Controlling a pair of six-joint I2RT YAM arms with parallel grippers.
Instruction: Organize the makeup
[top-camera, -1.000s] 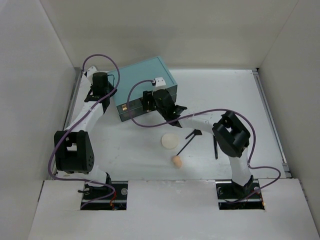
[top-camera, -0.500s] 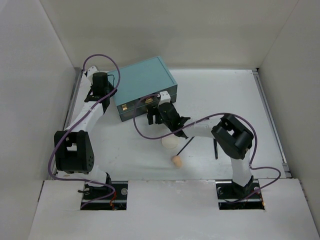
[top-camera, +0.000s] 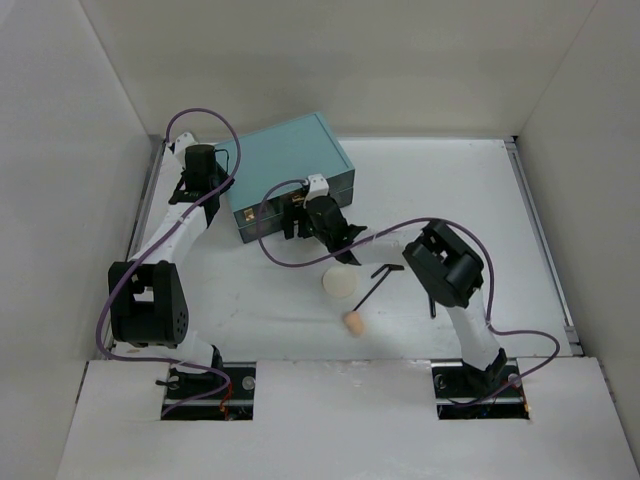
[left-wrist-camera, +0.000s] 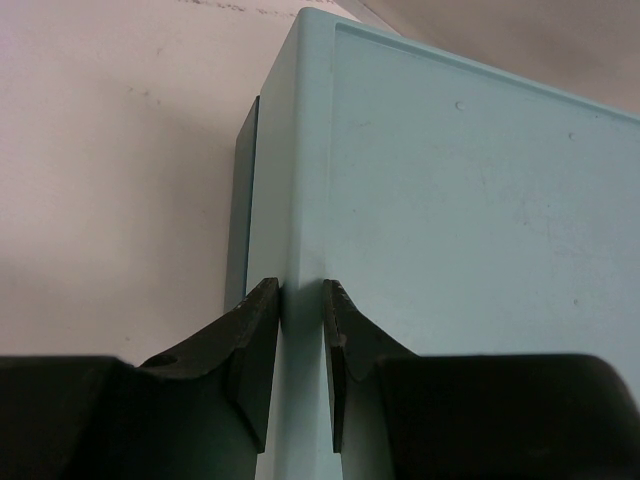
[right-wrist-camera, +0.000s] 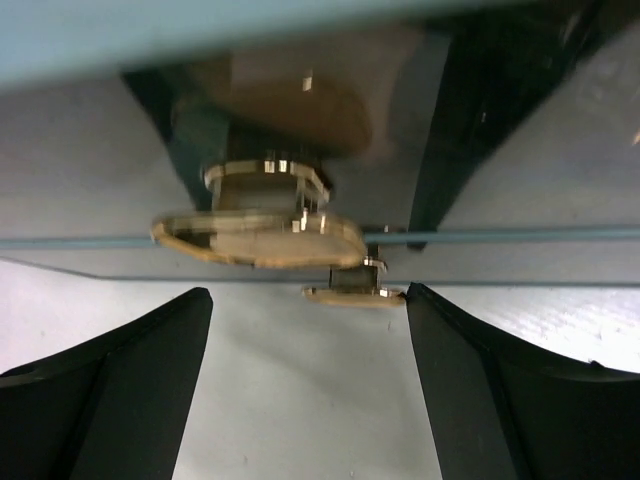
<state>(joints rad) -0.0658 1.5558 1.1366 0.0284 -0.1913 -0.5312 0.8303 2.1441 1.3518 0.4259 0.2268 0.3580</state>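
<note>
The teal two-drawer box (top-camera: 290, 165) stands at the back left. My left gripper (top-camera: 213, 186) is shut on the box's left corner edge; in the left wrist view the fingers (left-wrist-camera: 250, 335) pinch that teal edge (left-wrist-camera: 300, 250). My right gripper (top-camera: 300, 215) is open at the box's front, with the gold handles (right-wrist-camera: 260, 235) just ahead of its gap (right-wrist-camera: 308, 300). On the table lie a cream round puff (top-camera: 340, 283), a peach sponge (top-camera: 352, 322) and thin black pencils (top-camera: 370, 290). The other makeup is out of view.
Another black pencil (top-camera: 433, 305) lies partly under my right arm's elbow (top-camera: 445, 265). A second gold handle (top-camera: 247, 214) shows on the box's front left. White walls enclose the table on the left, back and right.
My right gripper has moved down and now sits at the box's front by the gold handles. The puff, partly covered half a second ago, shows fully. The left gripper has not moved.
</note>
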